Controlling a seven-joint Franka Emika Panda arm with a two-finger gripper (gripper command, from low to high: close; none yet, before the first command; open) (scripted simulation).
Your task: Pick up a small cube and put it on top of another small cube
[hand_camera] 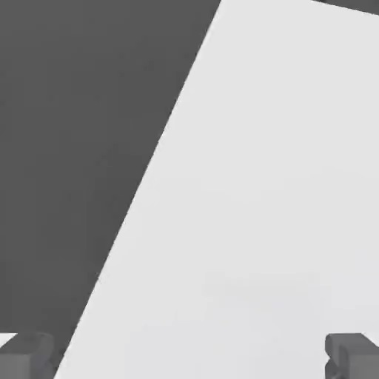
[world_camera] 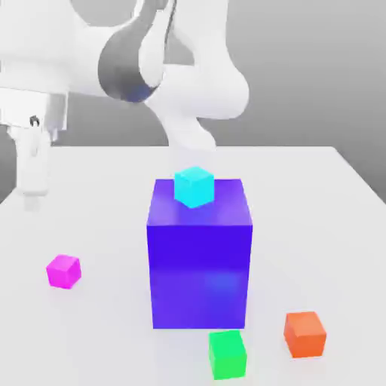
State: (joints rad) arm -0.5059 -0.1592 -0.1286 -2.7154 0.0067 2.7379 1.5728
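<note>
The small magenta-pink cube (world_camera: 63, 271) lies on the white table toward the exterior view's left. My gripper (world_camera: 32, 197) hangs well above the table at the exterior view's far left, higher than and behind the pink cube, apart from it. In the hand view the gripper (hand_camera: 189, 359) is open, its two fingertips (hand_camera: 27, 355) set wide apart with nothing between them, over the table's edge. A cyan small cube (world_camera: 194, 186) rests on top of the big blue-purple block (world_camera: 200, 256).
The big block stands in the middle of the table (world_camera: 98, 332). A green cube (world_camera: 228, 354) and an orange cube (world_camera: 304, 334) lie in front of it toward the exterior view's right. The table's edge (hand_camera: 148, 185) runs below my hand, with dark floor beyond.
</note>
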